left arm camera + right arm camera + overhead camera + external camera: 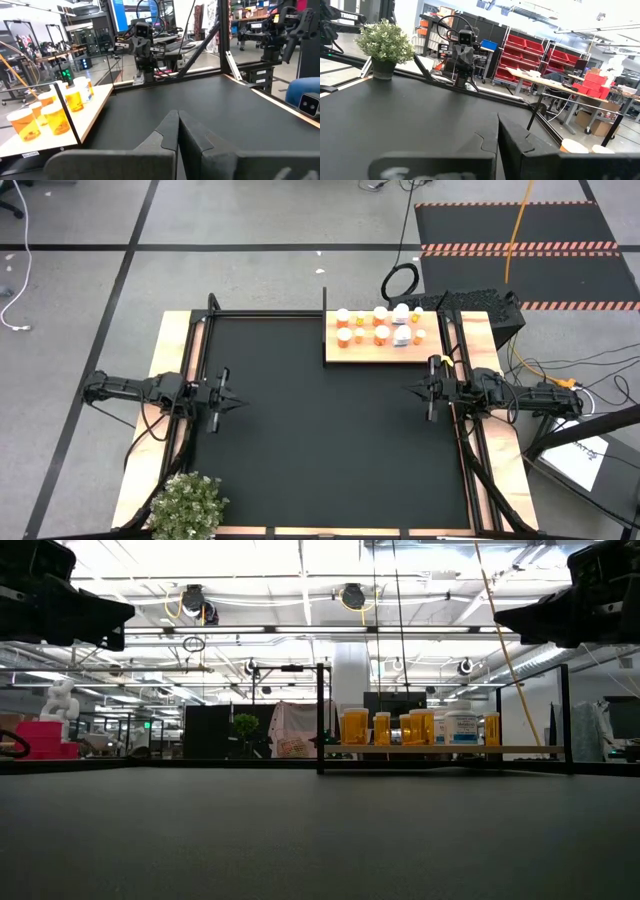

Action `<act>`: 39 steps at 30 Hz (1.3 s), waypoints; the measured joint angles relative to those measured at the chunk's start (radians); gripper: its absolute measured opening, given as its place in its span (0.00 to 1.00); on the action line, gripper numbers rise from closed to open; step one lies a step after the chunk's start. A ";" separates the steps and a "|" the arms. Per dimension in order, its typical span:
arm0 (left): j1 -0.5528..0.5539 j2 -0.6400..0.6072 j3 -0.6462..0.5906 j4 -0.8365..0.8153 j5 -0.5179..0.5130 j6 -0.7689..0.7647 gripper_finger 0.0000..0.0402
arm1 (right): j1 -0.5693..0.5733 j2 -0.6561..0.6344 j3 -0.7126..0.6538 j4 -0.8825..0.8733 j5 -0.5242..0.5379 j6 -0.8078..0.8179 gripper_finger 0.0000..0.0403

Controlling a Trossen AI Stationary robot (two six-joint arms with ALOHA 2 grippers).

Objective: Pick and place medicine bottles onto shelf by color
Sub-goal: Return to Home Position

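Several medicine bottles (pixel 381 334), most orange with white caps and a few white, stand upright on their bases on the light-wood shelf (pixel 340 356) at the mat's far right. They also show in the low view as the bottles (pixel 355 727) on the shelf (pixel 520 750), and in the left wrist view as the bottles (pixel 55 117). My left gripper (pixel 240 402) (pixel 178 117) hovers shut at the mat's left edge, far from them. My right gripper (pixel 410 390) (pixel 498 120) hovers shut at the right edge, just in front of the shelf's near side. Neither holds anything.
A wide black mat (pixel 320 440) covers the table between the arms. A potted plant (pixel 188 505) stands at the near left corner. A thin black post (pixel 324 310) rises at the shelf's left end. Black frame rails run along both table sides.
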 joint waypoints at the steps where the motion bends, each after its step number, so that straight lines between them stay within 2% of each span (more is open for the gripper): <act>1: 0.000 0.000 0.000 0.000 0.000 0.000 0.02 | 0.000 0.000 0.000 0.000 0.000 0.000 0.00; 9: 0.000 0.000 0.000 0.001 0.000 0.002 0.09 | 0.000 0.000 0.000 0.000 0.000 0.000 0.00; 39: 0.000 0.000 0.000 0.001 -0.001 0.002 0.09 | 0.000 0.000 0.000 0.000 0.000 0.000 0.00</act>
